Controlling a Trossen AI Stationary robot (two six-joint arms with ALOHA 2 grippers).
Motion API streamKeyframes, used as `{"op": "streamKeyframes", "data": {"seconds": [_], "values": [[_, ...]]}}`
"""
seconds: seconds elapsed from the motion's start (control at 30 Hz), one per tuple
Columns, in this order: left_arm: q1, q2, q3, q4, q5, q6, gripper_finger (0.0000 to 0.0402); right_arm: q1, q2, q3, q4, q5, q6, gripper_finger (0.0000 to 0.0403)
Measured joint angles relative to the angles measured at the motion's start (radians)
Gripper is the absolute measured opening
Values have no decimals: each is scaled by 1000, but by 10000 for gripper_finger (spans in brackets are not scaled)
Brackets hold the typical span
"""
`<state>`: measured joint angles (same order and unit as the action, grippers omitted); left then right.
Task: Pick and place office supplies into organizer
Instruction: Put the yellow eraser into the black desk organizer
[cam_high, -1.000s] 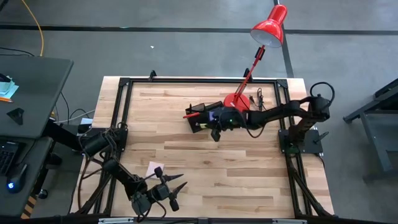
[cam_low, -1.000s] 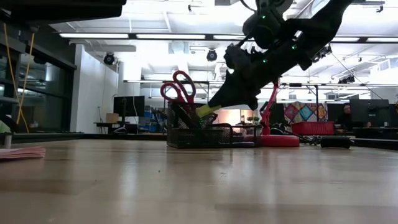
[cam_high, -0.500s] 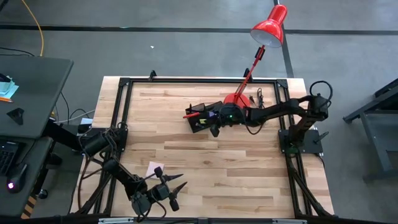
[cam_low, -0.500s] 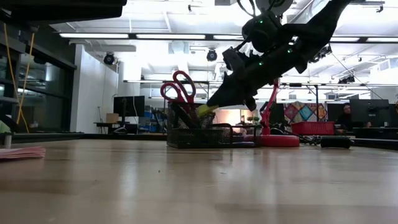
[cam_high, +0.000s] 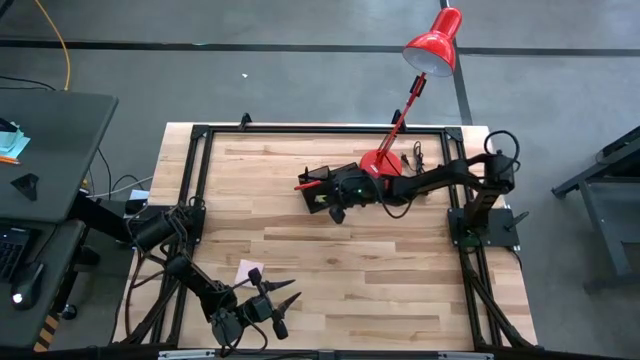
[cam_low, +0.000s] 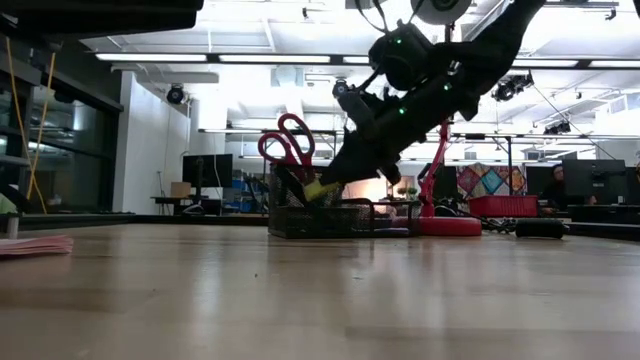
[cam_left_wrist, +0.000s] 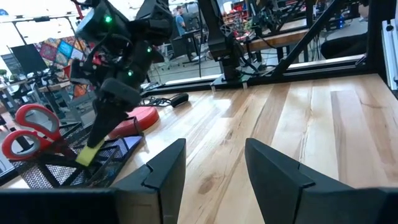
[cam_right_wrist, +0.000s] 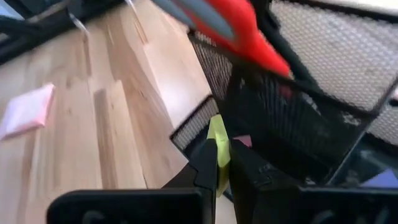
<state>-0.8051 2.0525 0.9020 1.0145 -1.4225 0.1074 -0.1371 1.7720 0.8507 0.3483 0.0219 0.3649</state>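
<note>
The organizer (cam_high: 322, 186) is a black mesh box on the far middle of the table, beside the red lamp's base. Red-handled scissors (cam_low: 288, 140) stand in it with their handles up. My right gripper (cam_low: 330, 180) slants down at the organizer's near side, shut on a small yellow piece (cam_right_wrist: 217, 144), which shows at the mesh rim (cam_right_wrist: 199, 124). A pink sticky-note pad (cam_high: 248, 270) lies flat on the table near the left. My left gripper (cam_left_wrist: 214, 171) waits open by the table's near edge (cam_high: 283, 304), close to that pad. My right gripper pinches the yellow piece (cam_low: 320, 188) between its two fingertips (cam_right_wrist: 205, 163), and the piece's free end sticks out past them. The fingers slant down from above and from the table's right. The piece is clear of the table, at the organizer's mesh wall (cam_low: 300, 210).
The red desk lamp stands on its round base (cam_low: 448, 226) right of the organizer, its stem leaning over the far edge (cam_high: 405, 100). A black frame (cam_high: 200, 200) borders the wooden table. Bare wood (cam_high: 360, 270) spreads between the two arms.
My right gripper has moved toward the table's left and down, carrying the yellow piece along the organizer's mesh wall below the scissors' handles. It has stayed shut on the piece.
</note>
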Motion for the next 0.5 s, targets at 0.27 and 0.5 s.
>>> {"op": "streamKeyframes", "data": {"seconds": [0.27, 0.5], "values": [[0, 0, 0, 0, 4, 0, 157, 0, 16, 7, -24, 16, -7, 9], [0, 0, 0, 0, 4, 0, 157, -14, 16, 7, -36, 32, -24, 13]]}}
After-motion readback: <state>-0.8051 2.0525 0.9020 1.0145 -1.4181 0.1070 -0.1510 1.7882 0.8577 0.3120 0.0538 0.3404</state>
